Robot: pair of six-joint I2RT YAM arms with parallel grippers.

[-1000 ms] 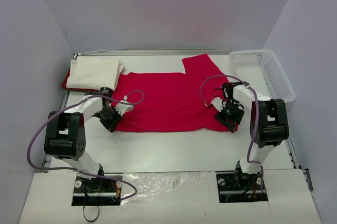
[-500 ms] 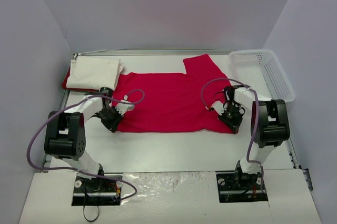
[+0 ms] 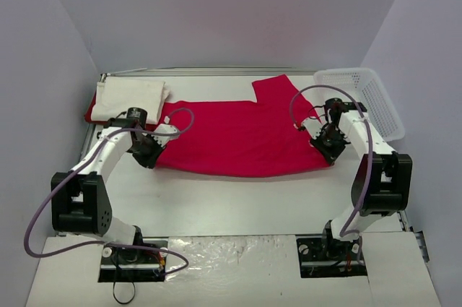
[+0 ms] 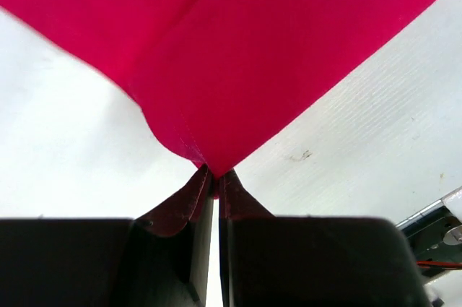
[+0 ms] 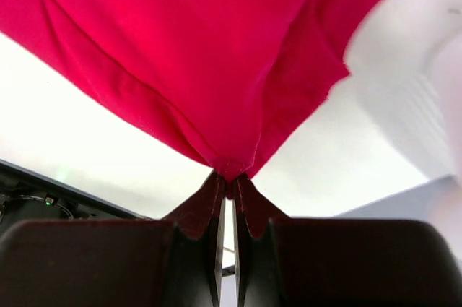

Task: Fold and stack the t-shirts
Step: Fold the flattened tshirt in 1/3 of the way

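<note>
A red t-shirt (image 3: pixel 234 137) lies spread across the table's middle, its near edge lifted. My left gripper (image 3: pixel 150 156) is shut on its near left corner; the left wrist view shows the red cloth (image 4: pixel 238 54) pinched at the fingertips (image 4: pixel 214 175). My right gripper (image 3: pixel 332 154) is shut on the near right corner; the right wrist view shows the cloth (image 5: pixel 195 54) hanging from the tips (image 5: pixel 231 178). A folded white t-shirt (image 3: pixel 130 100) lies at the back left on top of another red shirt (image 3: pixel 92 113).
A white lattice basket (image 3: pixel 361 97) stands at the back right, close to my right arm. Purple cables loop over both arms. Grey walls enclose the table on three sides.
Both grippers have lifted and moved toward the back with the shirt's near corners. The near edge has risen off the table and the arms have stretched out.
</note>
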